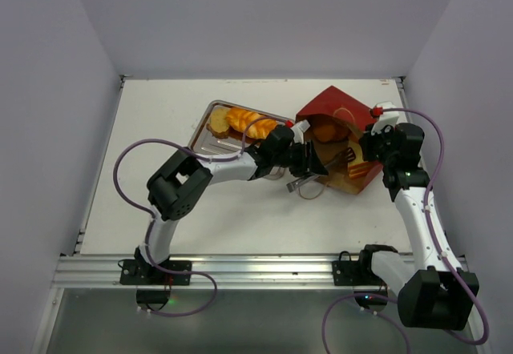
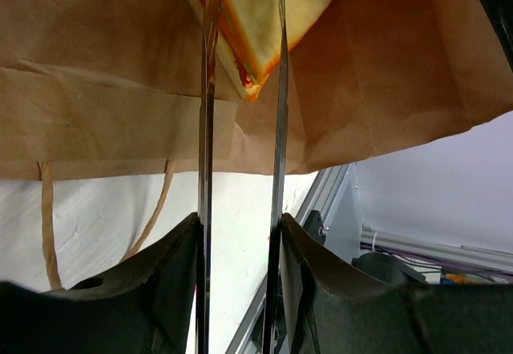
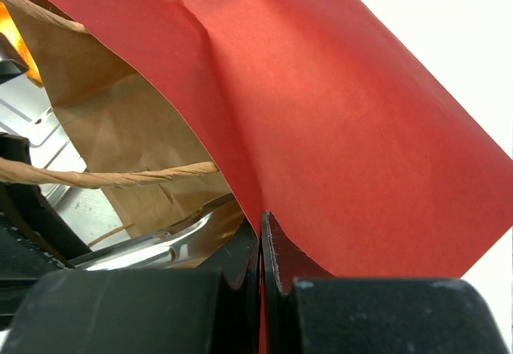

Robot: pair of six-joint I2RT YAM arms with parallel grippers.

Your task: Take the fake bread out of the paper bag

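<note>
fake bread, in bag: pale flat slice (image 2: pixel 260 18), toast-shaped with an orange-red crust edge, one corner pointing outward; it lies on the kraft lining inside the bag; a rounder glossy orange piece (image 1: pixel 327 132) shows deeper in the mouth in the overhead view
fake bread, on tray: glossy golden-orange long rolls (image 1: pixel 248 122) and a darker round-ended piece (image 1: pixel 219 120), side by side on the far half of the tray
paper bag (image 1: pixel 333 102): lying on its side to the right of the tray, mouth turned toward the left arm; smooth matte red outside with soft creases; brown kraft inside with a folded strip near the rim; twisted paper-string handles (image 3: pixel 120 179), one loop lying on the table in front of the mouth
metal tray (image 1: pixel 210 144): shallow, rectangular, rounded corners, dull silver; its right corner just beside the bag
left gripper (image 1: pixel 341 158): reached into the bag's mouth; its black jaws hold metal tongs, whose two thin, flat, shiny arms stand partly apart and parallel; they cross over the face of the slice, which is wider than the gap; tips are outside the wrist view; cannot tell whether they grip it
right gripper (image 3: pixel 260 230): black jaws pressed together on the red upper edge of the bag's mouth, paper pinched between them, that flap held lifted
table (image 1: pixel 179 242): flat, white, matte
</note>
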